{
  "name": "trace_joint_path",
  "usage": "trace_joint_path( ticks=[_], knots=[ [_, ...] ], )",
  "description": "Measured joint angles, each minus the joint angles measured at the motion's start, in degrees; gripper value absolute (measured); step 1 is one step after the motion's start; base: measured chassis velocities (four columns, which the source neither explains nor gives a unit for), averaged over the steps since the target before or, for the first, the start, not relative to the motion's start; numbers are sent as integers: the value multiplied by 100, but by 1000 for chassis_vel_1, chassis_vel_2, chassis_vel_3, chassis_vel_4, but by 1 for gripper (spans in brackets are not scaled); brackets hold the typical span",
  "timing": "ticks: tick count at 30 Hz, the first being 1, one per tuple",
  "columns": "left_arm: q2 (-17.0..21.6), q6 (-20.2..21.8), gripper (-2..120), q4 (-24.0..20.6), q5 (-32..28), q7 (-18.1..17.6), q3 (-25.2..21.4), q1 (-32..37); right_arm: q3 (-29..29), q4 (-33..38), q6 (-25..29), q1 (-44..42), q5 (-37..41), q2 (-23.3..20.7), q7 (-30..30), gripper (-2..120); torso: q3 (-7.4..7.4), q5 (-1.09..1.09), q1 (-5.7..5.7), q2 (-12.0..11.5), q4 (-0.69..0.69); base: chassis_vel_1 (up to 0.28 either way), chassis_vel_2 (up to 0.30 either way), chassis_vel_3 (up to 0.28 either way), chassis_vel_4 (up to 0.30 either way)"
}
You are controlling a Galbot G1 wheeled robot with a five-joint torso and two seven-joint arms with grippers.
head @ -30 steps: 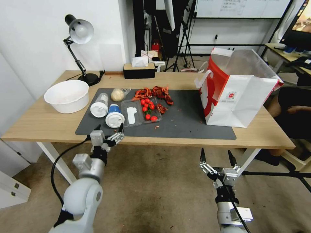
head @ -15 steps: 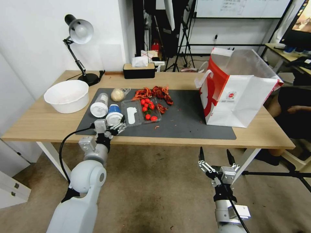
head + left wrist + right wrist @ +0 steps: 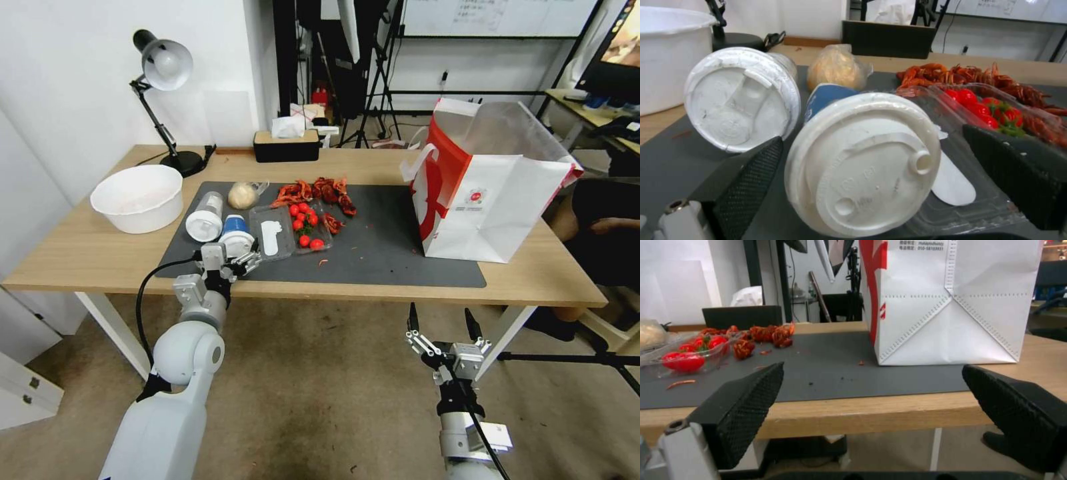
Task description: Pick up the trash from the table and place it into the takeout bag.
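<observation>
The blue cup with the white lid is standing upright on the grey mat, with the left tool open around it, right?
Not upright: the blue cup lies on its side on the grey mat, lid toward the open left tool, as the left wrist view shows.

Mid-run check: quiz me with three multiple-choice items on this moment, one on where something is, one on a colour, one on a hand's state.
1. Where is the left hand?
A. at the blue cup lying on the mat
B. inside the takeout bag
C. over the white bowl

2. What colour is that cup's lid?
A. red
B. white
C. black

3. How is the right hand?
A. shut on a can
B. shut on nothing
C. open below the table edge

Answers: 1 A, its fingers flank the lid in the left wrist view. 2 B, the lid is white. 3 C, its fingers are spread with nothing between them.
</observation>
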Motion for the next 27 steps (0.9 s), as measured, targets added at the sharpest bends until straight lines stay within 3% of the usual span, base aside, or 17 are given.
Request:
trace_joint_path(
  ticks=[20, 27],
  knots=[
    [108, -5, 100, 414, 105, -100, 224, -307, -7, 17, -42, 55, -12, 26, 9, 100, 0, 0, 0, 0, 0, 0, 0, 0, 0],
    [144, -15, 79, 424, 133, -127, 223, -295, -35, 6, -42, 50, -28, 41, 9, 100, 0, 0, 0, 0, 0, 0, 0, 0, 0]
  ],
)
